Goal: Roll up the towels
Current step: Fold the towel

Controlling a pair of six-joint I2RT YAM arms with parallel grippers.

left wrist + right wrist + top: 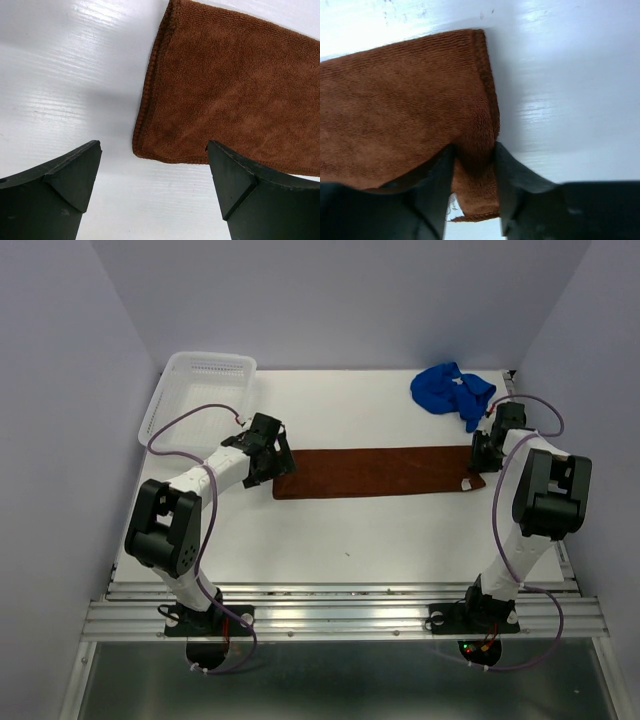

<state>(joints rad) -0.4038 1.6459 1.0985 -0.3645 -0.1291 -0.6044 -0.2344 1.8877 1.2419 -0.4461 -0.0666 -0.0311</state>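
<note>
The rust-brown towel [380,472] lies flat as a long strip across the middle of the table, its small white tag [466,483] at the right end. The blue towel [452,390] sits crumpled at the back right. My right gripper [483,455] is at the brown towel's right end. In the right wrist view its jaws pinch a bunched fold of the brown towel [395,100] between them, with the right gripper [474,150] close to the hem. My left gripper [154,145] stands wide open over the brown towel's [225,90] left corner, holding nothing.
A white mesh basket [165,405] stands at the back left, just behind the left arm. The enclosure walls close in on both sides. The right arm's cable loops near the blue towel.
</note>
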